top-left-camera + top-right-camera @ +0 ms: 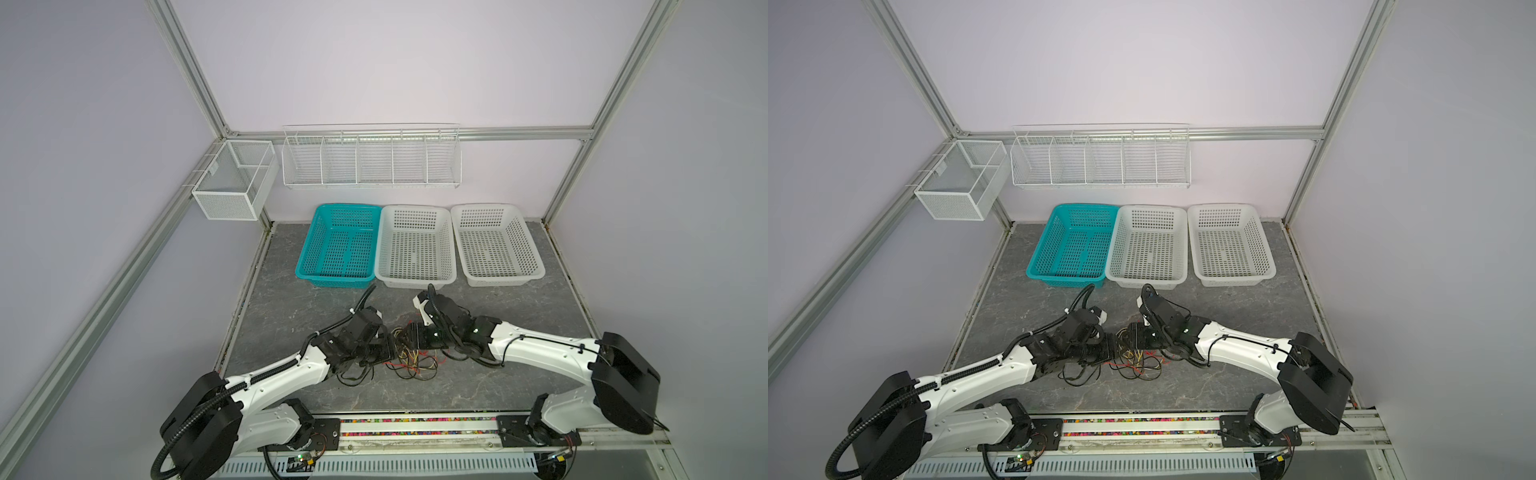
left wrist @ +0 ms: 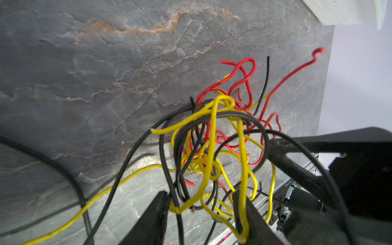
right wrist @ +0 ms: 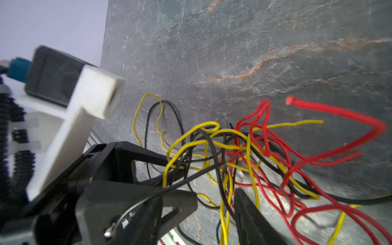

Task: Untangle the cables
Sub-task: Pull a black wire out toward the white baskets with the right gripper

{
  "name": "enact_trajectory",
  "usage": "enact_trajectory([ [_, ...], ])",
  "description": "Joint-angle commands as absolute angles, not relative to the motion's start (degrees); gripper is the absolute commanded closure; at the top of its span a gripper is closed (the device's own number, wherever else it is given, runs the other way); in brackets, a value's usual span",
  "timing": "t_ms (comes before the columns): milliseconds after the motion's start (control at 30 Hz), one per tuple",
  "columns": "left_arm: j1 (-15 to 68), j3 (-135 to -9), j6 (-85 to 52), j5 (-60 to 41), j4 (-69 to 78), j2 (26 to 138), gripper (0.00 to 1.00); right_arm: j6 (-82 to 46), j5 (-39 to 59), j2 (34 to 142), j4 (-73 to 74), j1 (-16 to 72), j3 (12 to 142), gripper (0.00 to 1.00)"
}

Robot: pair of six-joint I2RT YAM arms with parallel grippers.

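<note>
The cables [image 1: 415, 361] [image 1: 1136, 363] lie as one tangle of thin black, red and yellow wires on the grey stone-look table, between my two grippers. My left gripper [image 1: 390, 350] [image 1: 1109, 348] reaches in from the left. In the left wrist view its jaws [image 2: 201, 218] stand apart, with yellow and black strands of the cables [image 2: 212, 137] running between them. My right gripper [image 1: 410, 336] [image 1: 1130, 334] faces it from the right. In the right wrist view it is open [image 3: 212, 220], and yellow and black strands of the cables [image 3: 244, 148] hang beside its finger [image 3: 250, 220].
A teal basket [image 1: 332, 277] and two white baskets [image 1: 415, 281] [image 1: 505, 279] stand in a row behind the arms. On the back wall hangs a wire rack [image 1: 370, 183], and on the left wall a mesh box [image 1: 226, 208]. A rail [image 1: 415, 428] runs along the front edge.
</note>
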State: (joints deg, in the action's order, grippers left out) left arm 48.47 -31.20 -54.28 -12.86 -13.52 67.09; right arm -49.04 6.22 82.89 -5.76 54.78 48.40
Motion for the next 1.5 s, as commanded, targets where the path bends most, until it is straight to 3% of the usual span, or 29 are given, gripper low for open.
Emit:
enact_trajectory([
  [0,48.8,-30.0,-54.5,-12.5,-12.4,67.0,0.57,-52.9,4.6,80.3,-2.0,54.7,48.6,0.43],
  [233,48.9,-29.1,-54.6,-12.2,-12.1,66.3,0.69,-58.5,4.1,78.1,1.0,55.3,45.4,0.43],
  [400,48.9,-29.2,-54.5,-12.3,-11.9,66.3,0.76,-58.5,8.5,82.9,3.7,55.6,48.4,0.42],
  [567,48.9,-29.4,-54.2,-11.9,-13.2,65.1,0.83,-57.1,5.8,84.7,0.1,56.3,50.0,0.43],
  [700,48.9,-29.0,-54.0,-11.0,-14.8,63.5,0.86,-56.1,3.5,82.8,-1.8,56.3,49.6,0.59],
  [867,48.9,-28.2,-53.7,-10.2,-15.8,62.9,0.94,-51.8,-0.9,76.6,-8.6,56.0,50.0,0.93],
  [967,48.9,-27.3,-53.7,-9.7,-16.1,62.6,1.00,-47.1,-3.5,72.0,-15.5,55.5,53.9,0.93],
  [1233,48.8,-24.5,-53.7,-8.4,-16.5,62.4,1.00,-32.7,-10.0,58.0,-34.5,50.5,68.6,0.93],
  [1467,48.7,-22.7,-54.2,-6.8,-15.9,61.8,1.00,-21.5,-12.2,58.7,-49.9,45.9,90.9,0.93],
])
